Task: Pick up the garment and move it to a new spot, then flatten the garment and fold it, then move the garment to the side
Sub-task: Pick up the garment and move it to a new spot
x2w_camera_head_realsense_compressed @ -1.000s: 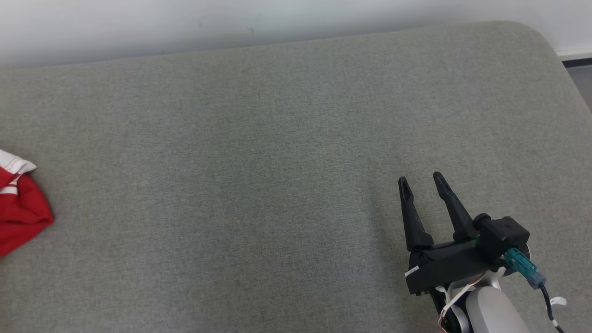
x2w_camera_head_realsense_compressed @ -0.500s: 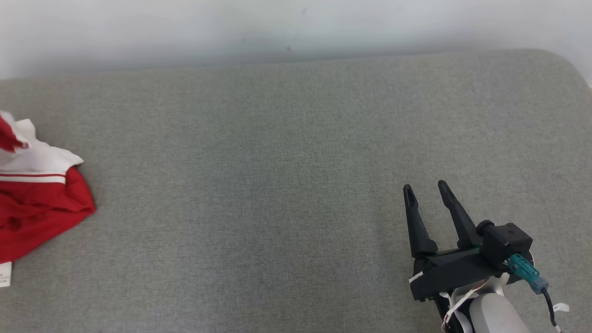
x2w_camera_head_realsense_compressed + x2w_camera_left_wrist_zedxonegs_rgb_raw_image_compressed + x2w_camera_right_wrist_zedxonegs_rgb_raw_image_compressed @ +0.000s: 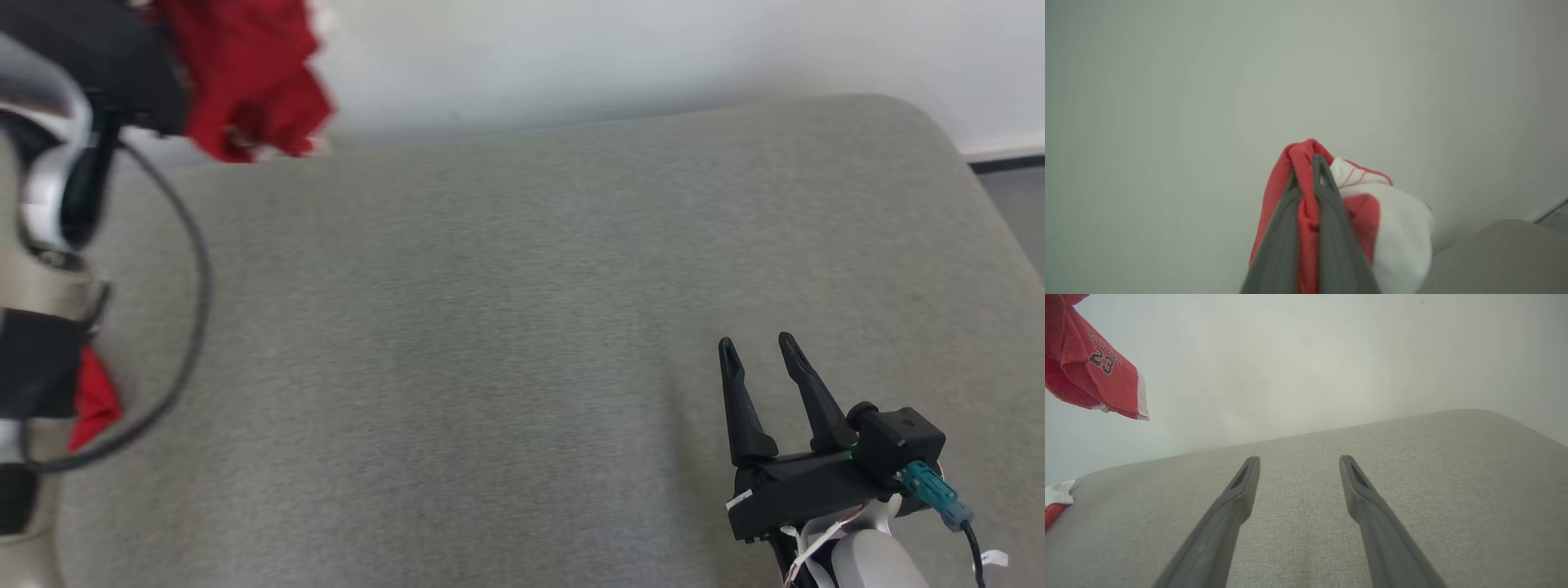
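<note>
The garment (image 3: 245, 77) is red with white trim and hangs bunched in the air at the top left, above the grey cushioned surface (image 3: 490, 327). My left gripper (image 3: 1306, 169) is shut on a red fold of it, and white cloth bulges to the right of the fingers. In the right wrist view the garment (image 3: 1090, 371) shows the number 23, and its lower end (image 3: 1055, 498) hangs in the air at the upper left. My left arm (image 3: 49, 204) stands raised at the left edge. My right gripper (image 3: 757, 343) hovers open and empty at the lower right, far from the cloth.
A pale wall (image 3: 612, 57) runs behind the surface. The surface rounds off at its far right corner (image 3: 922, 122), with a strip of floor (image 3: 1016, 204) beyond. A black cable (image 3: 196, 278) loops off my left arm.
The garment lay on the surface at the left edge; now my left gripper holds it lifted in the air, with the arm in view. The head camera has shifted. My right gripper has stayed put.
</note>
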Tool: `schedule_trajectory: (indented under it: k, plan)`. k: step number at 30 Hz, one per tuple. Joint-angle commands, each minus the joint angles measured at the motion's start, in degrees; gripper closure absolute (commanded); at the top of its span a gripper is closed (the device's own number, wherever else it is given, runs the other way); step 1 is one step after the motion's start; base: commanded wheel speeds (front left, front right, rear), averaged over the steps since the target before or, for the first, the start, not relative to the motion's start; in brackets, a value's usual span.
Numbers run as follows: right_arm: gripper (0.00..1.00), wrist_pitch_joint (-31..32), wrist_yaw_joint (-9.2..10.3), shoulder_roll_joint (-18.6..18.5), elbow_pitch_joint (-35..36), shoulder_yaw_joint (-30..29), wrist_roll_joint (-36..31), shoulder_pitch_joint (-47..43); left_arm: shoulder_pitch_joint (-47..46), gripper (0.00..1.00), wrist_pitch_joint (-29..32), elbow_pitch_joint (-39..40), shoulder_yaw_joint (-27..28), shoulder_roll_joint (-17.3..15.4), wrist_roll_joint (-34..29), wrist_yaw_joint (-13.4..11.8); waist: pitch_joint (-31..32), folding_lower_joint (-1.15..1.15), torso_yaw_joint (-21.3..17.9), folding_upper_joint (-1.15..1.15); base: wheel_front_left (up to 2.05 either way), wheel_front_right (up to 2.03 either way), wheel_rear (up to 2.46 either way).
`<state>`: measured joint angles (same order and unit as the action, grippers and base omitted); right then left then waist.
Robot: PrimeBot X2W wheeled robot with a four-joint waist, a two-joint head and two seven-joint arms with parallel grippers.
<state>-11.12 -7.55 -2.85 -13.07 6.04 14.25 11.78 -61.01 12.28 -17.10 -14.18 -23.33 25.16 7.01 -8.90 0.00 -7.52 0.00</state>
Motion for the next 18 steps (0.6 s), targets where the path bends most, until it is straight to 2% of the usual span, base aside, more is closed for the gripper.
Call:
schedule_trajectory:
  k: [1, 4, 9, 18]
  plan:
    - [0.00, -0.5, 0.12, -0.1, -0.2, -0.1, 0.5, -0.2, 1.3, 1.00, 1.0, 2.9, -0.8, 1.4, 1.0, -0.4, -0.4, 0.00, -3.8, 0.00, 0.00, 0.00, 0.00]
    - [0.00, -0.8, 0.12, -0.1, -0.6, -0.5, 0.9, -0.2, 2.1, 1.00, 2.8, 7.5, -2.3, 4.2, 2.3, -0.7, -0.7, 0.00, -6.0, 0.00, 0.00, 0.00, 0.00]
    - [0.00, -1.4, 0.12, -0.1, -1.5, -0.2, 1.6, 0.4, 4.7, 1.00, 4.4, 10.5, -4.4, 6.6, 3.5, -1.5, -1.1, 0.00, -8.8, 0.00, 0.00, 0.00, 0.00]
    - [0.00, -2.2, 0.12, 0.0, -2.4, 0.5, 1.9, 1.0, 16.8, 1.00, 2.9, 7.6, -5.4, 5.6, 4.7, -2.6, -1.5, 0.00, -10.5, 0.00, 0.00, 0.00, 0.00]
